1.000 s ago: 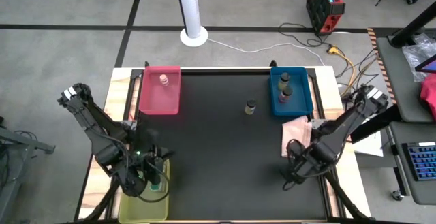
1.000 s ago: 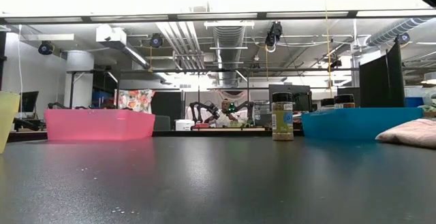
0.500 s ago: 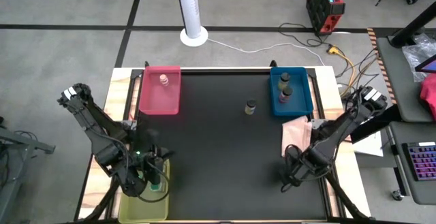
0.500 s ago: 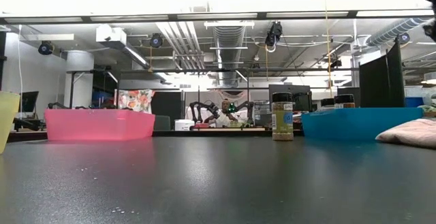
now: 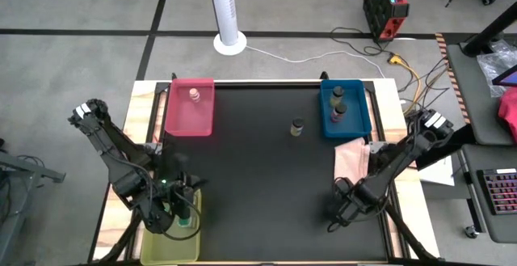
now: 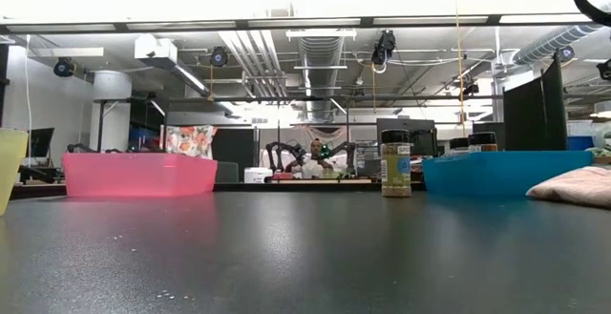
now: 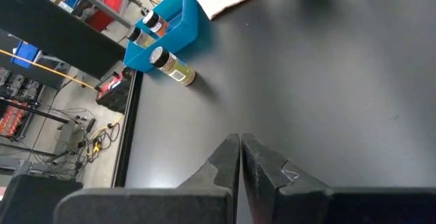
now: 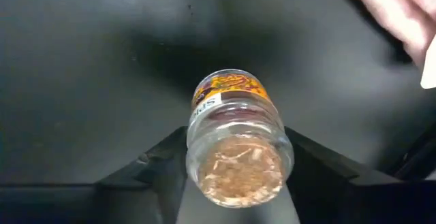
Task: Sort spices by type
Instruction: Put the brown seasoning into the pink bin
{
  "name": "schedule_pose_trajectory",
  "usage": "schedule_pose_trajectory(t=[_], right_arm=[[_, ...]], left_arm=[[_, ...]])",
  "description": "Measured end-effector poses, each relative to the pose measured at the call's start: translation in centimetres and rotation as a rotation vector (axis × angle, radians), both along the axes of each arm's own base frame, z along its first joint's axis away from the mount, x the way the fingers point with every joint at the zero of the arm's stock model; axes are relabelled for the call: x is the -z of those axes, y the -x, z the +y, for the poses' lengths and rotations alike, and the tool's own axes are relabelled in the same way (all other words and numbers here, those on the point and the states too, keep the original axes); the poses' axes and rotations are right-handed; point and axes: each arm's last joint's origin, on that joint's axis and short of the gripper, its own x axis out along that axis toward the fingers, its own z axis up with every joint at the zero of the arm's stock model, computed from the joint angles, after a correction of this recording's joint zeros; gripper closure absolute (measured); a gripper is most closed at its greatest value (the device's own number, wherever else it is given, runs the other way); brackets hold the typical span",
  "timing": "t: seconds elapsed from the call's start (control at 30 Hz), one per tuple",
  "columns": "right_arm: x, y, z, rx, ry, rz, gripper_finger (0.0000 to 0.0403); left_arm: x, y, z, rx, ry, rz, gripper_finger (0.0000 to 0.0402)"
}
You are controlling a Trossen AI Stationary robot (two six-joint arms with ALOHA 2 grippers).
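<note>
The right end effector has slid nearer the table's front edge — fingers now clasping a spice jar — left one pressed closed, empty.

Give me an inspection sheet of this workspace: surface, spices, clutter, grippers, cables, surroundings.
Surface: black table, bare in the middle.
Spices: one jar standing loose; two in the blue tray; one in the red tray; one in the yellow-green tray; one lying jar between the right jaws.
Clutter: pink cloth at the right edge.
Grippers: left gripper shut, over the yellow-green tray; right gripper low at the front right, jaws around the lying jar.
Cables: on the floor behind the table.
Surroundings: white pole, red box.
</note>
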Motion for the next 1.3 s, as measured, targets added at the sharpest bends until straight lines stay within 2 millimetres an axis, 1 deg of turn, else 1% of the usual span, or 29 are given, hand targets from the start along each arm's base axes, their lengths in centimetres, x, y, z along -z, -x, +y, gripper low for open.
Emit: schedule_pose_trajectory(t=[0.07,0.1,0.33,0.4,0.47,0.57,0.7,0.8,0.9,1.0,1.1,1.3], right_arm=[[-0.1,0.0,0.0,0.003,-0.004,-0.005,0.0231],[-0.2,0.0,0.0,0.003,-0.005,-0.007,0.0234],[-0.5,-0.2,-0.1,-0.025,-0.008,-0.029,0.0234],[-0.9,-0.7,0.0,-0.038,-0.005,-0.065,0.0234],[-1.7,-1.5,0.0,-0.058,0.012,-0.127,0.0234],[-3.0,-3.0,-0.1,-0.099,0.053,-0.236,0.0234],[-5.2,-5.3,-1.1,-0.18,0.165,-0.399,0.0234],[-6.8,-7.2,-2.2,-0.26,0.262,-0.499,0.0234],[-8.1,-9.2,-3.2,-0.356,0.355,-0.555,0.0234],[-8.8,-11.4,-4.0,-0.453,0.426,-0.619,0.0234],[-9.0,-13.5,-4.7,-0.539,0.478,-0.664,0.0234],[-9.0,-16.9,-5.5,-0.641,0.539,-0.664,0.0234]], left_arm=[[0.0,0.0,0.0,-0.001,0.0,0.0,0.0402],[0.0,0.0,0.0,0.0,0.0,0.0,0.0402],[-0.2,-0.1,0.1,-0.058,0.017,-0.064,0.04],[-0.2,-0.3,0.2,-0.061,0.034,-0.063,0.0389],[-0.2,-0.6,0.2,-0.07,0.064,-0.072,0.0369],[-0.3,-1.2,0.3,-0.076,0.099,-0.069,0.0328],[0.1,-2.3,0.6,-0.109,0.098,-0.069,0.0267],[0.7,-3.7,0.9,-0.127,0.088,-0.072,0.0226],[1.5,-5.4,1.1,-0.09,0.119,-0.048,0.0196],[2.4,-6.9,1.3,-0.023,0.143,-0.064,0.0177],[2.8,-8.1,1.9,-0.01,0.157,-0.138,0.0166],[4.5,-8.9,3.2,0.003,0.163,-0.217,0.0162]])
